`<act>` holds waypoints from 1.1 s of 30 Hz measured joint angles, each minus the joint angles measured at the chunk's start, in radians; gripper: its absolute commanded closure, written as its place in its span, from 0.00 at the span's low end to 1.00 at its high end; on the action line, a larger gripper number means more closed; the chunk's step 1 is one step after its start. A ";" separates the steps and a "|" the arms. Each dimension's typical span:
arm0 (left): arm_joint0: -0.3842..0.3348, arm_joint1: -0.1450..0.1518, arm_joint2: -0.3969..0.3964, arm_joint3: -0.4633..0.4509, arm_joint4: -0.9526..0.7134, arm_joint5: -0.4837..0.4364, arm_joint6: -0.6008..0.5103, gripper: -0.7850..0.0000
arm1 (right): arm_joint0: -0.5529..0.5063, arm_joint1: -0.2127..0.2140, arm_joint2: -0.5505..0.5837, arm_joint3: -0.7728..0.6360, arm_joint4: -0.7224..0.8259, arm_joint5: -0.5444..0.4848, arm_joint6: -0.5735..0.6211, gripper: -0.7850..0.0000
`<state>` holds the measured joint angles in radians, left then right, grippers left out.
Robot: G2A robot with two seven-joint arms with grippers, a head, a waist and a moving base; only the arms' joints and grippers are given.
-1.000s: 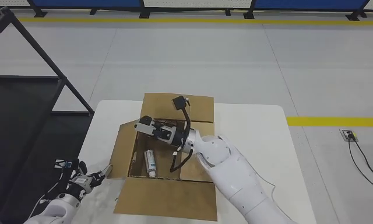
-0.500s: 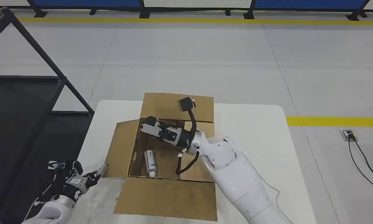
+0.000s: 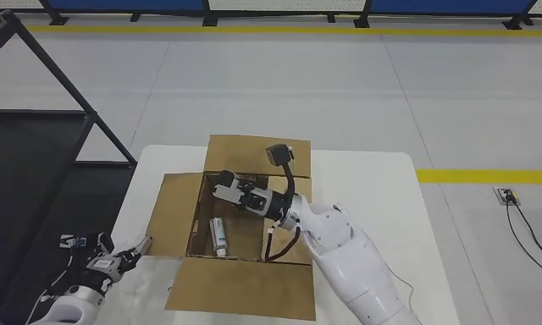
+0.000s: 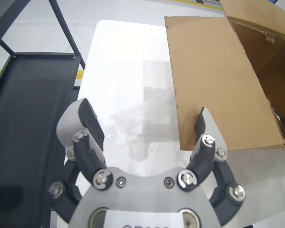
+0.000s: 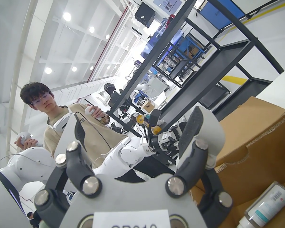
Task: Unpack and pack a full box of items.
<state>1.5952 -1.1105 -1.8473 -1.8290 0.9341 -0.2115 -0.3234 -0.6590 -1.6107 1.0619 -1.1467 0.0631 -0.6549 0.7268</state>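
1. My right gripper (image 3: 222,185) is above the open box (image 3: 241,278), up near its far wall, jaws spread wide and holding nothing
2. The one item I can make out, a white bottle (image 3: 218,236), lies flat on the box floor, close to the wall on the left gripper's side; from the right wrist the bottle (image 5: 266,202) is low and off to one side while the right gripper (image 5: 136,119) tips upward, away from it
3. My left gripper (image 4: 144,110) hangs outside the box, just off the corner of its side flap (image 4: 216,72), jaws wide and empty
4. Risk: if I swing the right wrist down into such a tight space, I reckon a finger could catch the cardboard wall and drag the box
5. Risk: the bottle lies flat and looks smooth, so the pads may skid over it or pin it against the wall
6. Risk: any forward drift of the left gripper would likely knock that flap and shift the box across the table (image 3: 373,198)
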 measured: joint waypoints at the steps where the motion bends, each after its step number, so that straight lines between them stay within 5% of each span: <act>1: 0.000 0.000 0.002 -0.001 0.000 0.000 0.000 0.00 | -0.007 0.003 0.004 -0.010 -0.003 0.003 0.004 0.00; 18: -0.060 0.004 0.027 -0.003 0.021 0.007 -0.047 0.00 | -0.111 0.046 0.075 -0.152 -0.052 0.042 0.009 0.00; 33: -0.212 0.011 0.088 0.081 0.084 0.009 -0.116 0.00 | -0.134 0.067 0.091 -0.174 -0.042 0.035 -0.007 0.00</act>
<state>1.3831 -1.0993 -1.7595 -1.7478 1.0181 -0.2020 -0.4392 -0.7927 -1.5439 1.1527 -1.3203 0.0212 -0.6195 0.7199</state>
